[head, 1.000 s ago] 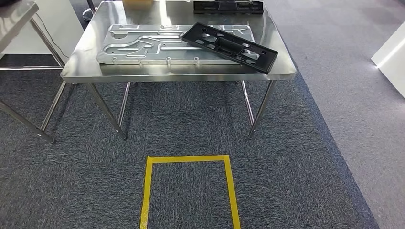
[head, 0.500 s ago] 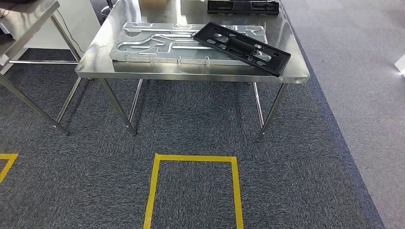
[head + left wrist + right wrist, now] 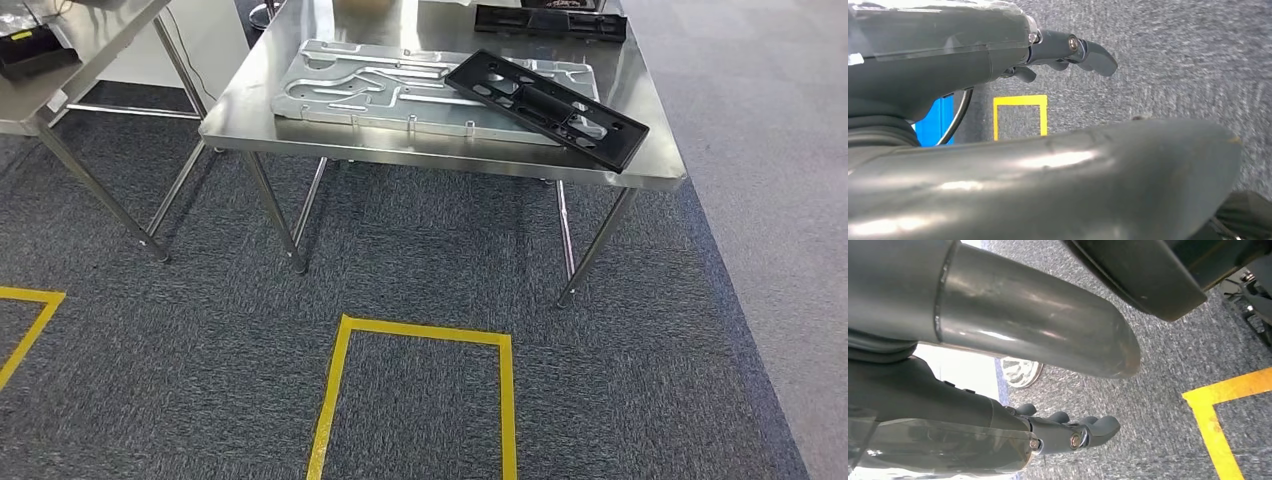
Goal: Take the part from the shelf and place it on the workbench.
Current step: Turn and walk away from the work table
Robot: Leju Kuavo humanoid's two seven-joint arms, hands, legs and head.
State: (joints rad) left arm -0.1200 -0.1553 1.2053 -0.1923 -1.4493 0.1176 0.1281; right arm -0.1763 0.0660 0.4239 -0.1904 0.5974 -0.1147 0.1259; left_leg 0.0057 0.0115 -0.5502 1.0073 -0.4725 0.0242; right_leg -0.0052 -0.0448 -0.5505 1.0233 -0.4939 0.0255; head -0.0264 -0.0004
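Both hands hang over grey carpet and hold nothing. Seen from its wrist camera, the left hand (image 3: 998, 100) has its thick thumb spread well apart from the dark fingers (image 3: 1088, 52), which reach out nearly straight; a yellow tape rectangle (image 3: 1020, 116) lies on the carpet beyond them, with a blue panel (image 3: 934, 122) beside it. The right hand (image 3: 1013, 385) is likewise open, thumb above and dark fingers (image 3: 1093, 429) extended with a wide gap between, over carpet that bears a corner of yellow tape (image 3: 1215, 412); a round metal foot (image 3: 1020, 371) stands on the floor behind.

From the head camera, one steel workbench (image 3: 260, 125) stands ahead on slim legs. On it lies one large silver machined plate (image 3: 345, 85), flat. One black part (image 3: 545, 108), a long frame with cut-outs, rests tilted across the plate's right end, reaching toward the bench's right front corner. A second black part (image 3: 550, 20) lies at the far edge of the bench, well apart from the first. To the left stands a second steel table (image 3: 90, 55) with a small black tray (image 3: 35, 52) on it. On the floor in front of the workbench are two yellow tape outlines: one box (image 3: 420, 335) in the middle and one corner (image 3: 30, 300) at the left edge.
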